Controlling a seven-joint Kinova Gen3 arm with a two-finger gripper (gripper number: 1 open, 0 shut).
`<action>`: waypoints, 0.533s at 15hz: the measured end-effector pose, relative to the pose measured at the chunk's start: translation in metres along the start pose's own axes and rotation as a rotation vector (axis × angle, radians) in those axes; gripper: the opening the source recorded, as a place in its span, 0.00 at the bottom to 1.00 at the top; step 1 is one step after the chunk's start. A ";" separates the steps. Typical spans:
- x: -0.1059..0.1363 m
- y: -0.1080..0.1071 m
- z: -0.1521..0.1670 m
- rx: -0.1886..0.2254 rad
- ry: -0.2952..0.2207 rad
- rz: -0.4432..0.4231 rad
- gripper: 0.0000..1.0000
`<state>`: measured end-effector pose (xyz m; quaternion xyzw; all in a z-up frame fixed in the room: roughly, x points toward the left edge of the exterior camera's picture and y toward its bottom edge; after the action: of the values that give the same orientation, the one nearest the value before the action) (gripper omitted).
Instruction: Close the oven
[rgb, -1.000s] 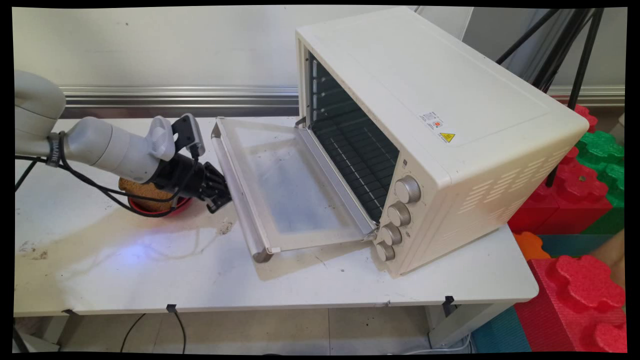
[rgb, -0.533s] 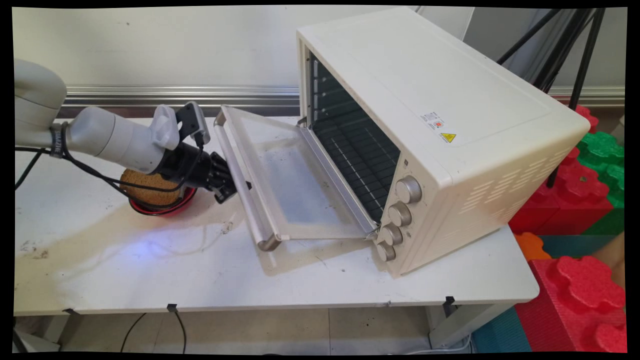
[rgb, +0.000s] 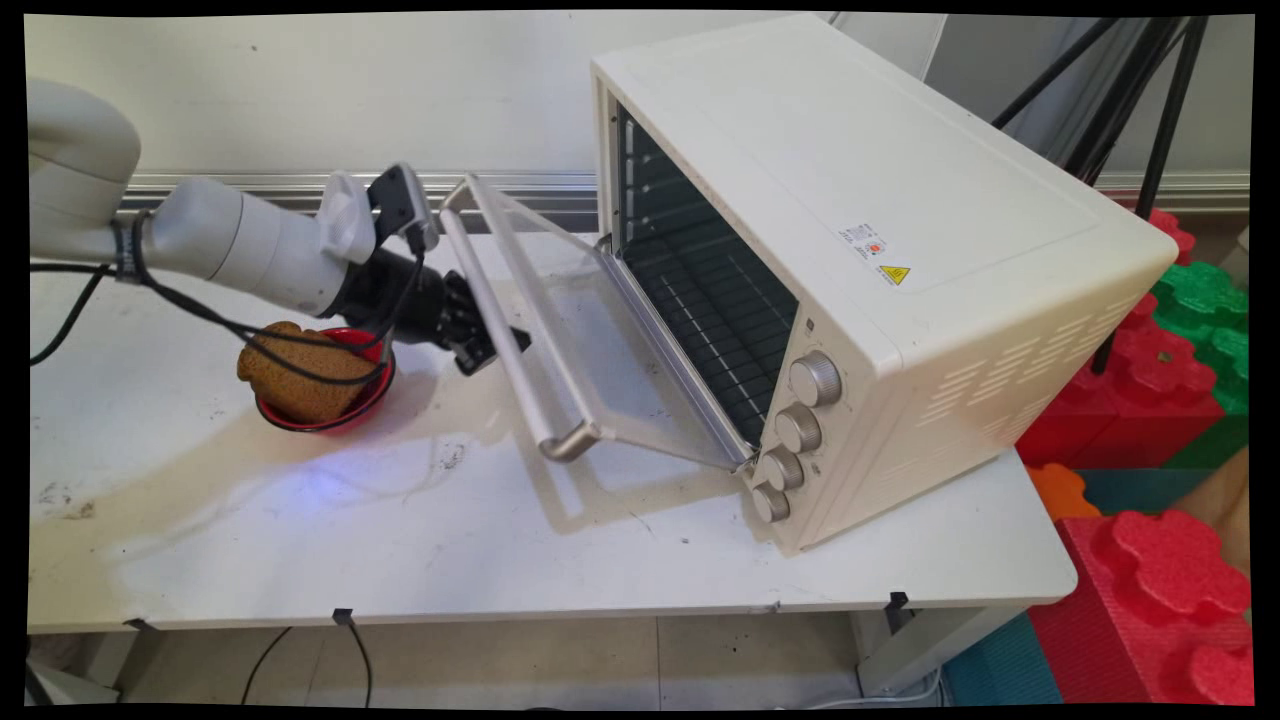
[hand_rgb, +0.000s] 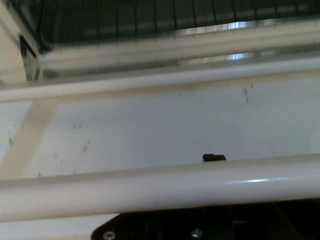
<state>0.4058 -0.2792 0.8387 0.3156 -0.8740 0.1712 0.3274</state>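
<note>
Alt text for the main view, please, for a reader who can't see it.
The end effector sits under the handle of a half-raised toaster oven door, on a white table. Beside it, a red bowl holds bread.

The main view looked down from above the near side of the table (rgb: 600, 560), facing the back wall (rgb: 300, 90), with the whole oven (rgb: 900, 250) in frame. The hand view sat very close behind the door handle (hand_rgb: 160, 187), facing the oven's opening. Both views shared the handle (rgb: 520, 340) and the glass door (rgb: 600, 340).
</note>
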 end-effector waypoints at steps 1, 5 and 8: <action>0.006 -0.001 0.000 0.000 0.012 0.003 0.00; 0.029 -0.002 0.002 0.001 0.059 0.015 0.00; 0.041 -0.002 0.003 0.000 0.082 0.021 0.00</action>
<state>0.3820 -0.3006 0.8642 0.2988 -0.8632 0.1874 0.3613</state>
